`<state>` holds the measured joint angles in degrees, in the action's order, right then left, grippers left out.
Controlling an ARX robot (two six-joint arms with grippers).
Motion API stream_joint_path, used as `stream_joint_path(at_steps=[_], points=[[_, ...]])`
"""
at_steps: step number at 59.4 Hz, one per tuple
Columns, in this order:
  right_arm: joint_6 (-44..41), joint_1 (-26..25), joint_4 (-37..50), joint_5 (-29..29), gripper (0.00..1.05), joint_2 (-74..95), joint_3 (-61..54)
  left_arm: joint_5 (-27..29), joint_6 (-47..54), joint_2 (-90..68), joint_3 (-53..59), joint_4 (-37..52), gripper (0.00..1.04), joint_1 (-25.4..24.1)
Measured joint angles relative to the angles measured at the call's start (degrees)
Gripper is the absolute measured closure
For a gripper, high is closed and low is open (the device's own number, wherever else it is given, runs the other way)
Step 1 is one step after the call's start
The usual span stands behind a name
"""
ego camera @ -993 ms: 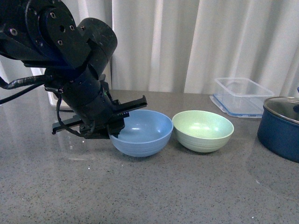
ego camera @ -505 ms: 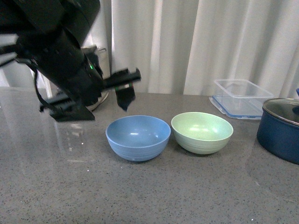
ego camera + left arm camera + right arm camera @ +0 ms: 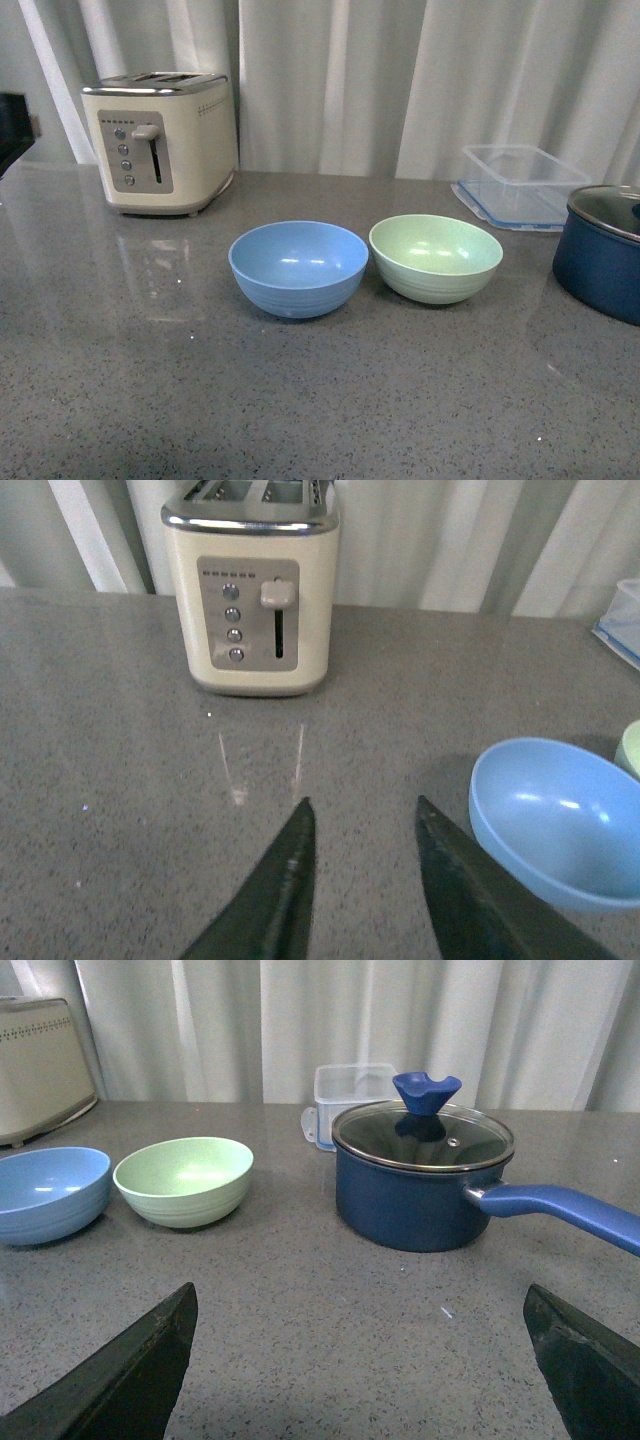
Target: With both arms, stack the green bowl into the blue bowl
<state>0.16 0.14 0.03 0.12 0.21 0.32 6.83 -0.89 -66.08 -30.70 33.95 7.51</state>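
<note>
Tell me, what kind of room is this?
Likely a kitchen, or a mock-up of one: a toaster, a lidded pot, a blue bowl and a green bowl sit on a grey speckled counter.

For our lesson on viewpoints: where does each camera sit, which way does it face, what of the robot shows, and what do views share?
Front view: on the robot's body, facing the toaster, blue bowl and green bowl; part of the left tool shows at the left edge.
Left wrist view: behind the left tool, open, facing the toaster and blue bowl.
Right wrist view: behind the right tool, open wide, facing the pot and both bowls.
Shared: the blue bowl is in all three.
</note>
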Motion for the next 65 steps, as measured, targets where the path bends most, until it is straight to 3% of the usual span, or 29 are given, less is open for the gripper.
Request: stream_joint_path(at_steps=[8, 31, 65], points=[[0.0, 0.0, 0.0, 0.0, 0.10, 0.0, 0.0, -1.0, 0.2, 5.4, 6.6, 2.6, 1.02, -1.6], [0.0, 0.0, 0.0, 0.0, 0.10, 0.0, 0.0, -6.4, 0.4, 17.6, 20.2, 3.8, 1.01, -7.4], [0.0, 0.0, 0.0, 0.0, 0.10, 0.0, 0.0, -6.7, 0.5, 33.5, 27.6, -4.9, 1.01, -7.4]])
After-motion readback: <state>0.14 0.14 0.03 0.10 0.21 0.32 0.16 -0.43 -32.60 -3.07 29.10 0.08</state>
